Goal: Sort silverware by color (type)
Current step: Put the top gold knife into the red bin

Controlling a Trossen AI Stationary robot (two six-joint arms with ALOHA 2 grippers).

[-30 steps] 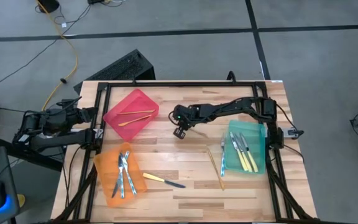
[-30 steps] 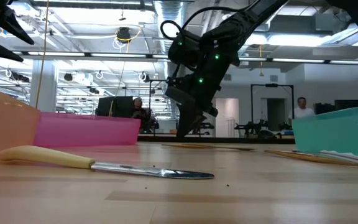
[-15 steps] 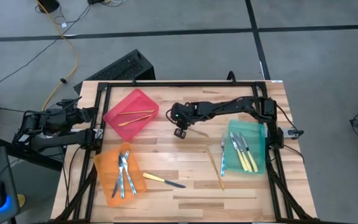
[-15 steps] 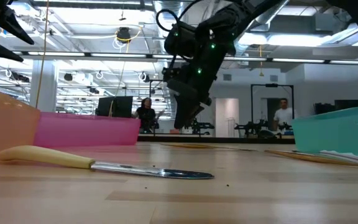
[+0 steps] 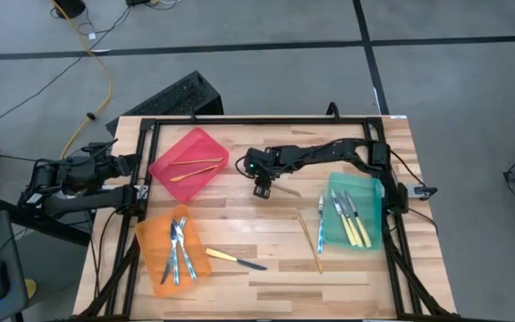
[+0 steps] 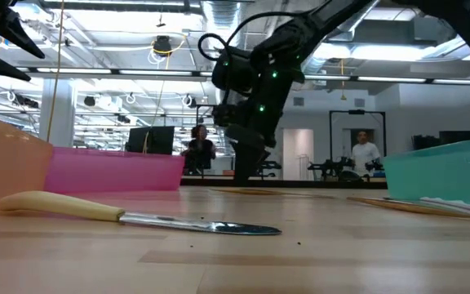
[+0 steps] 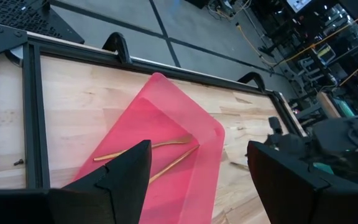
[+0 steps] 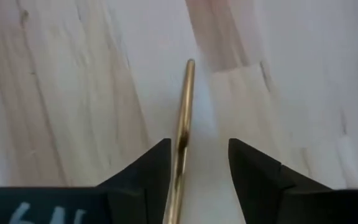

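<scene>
The step in hand is a pick of a gold piece (image 8: 183,118) lying on the table (image 5: 266,224) just at four o'clock of the red bin (image 5: 189,164). The right gripper (image 5: 260,190) is low over it near the table's middle, fingers parted to a moderate gap with the slim gold shaft running between them in the wrist view; whether a fingertip (image 8: 151,163) already touches it is hard to say, but nothing is clamped. The red bin already holds two gold pieces (image 5: 195,167), so that is probably where this one belongs. The next move likely calls for closing squarely on the thin shaft, lifting, and carrying it toward nine o'clock over the bin's rim. Other silverware is still loose: a long gold piece (image 5: 309,240) beside the green bin (image 5: 374,192) and a yellow-handled knife (image 5: 235,260) at three o'clock of the orange bin (image 5: 150,234). The left gripper (image 7: 197,180) waits partly open off the table's nine o'clock edge, empty.
</scene>
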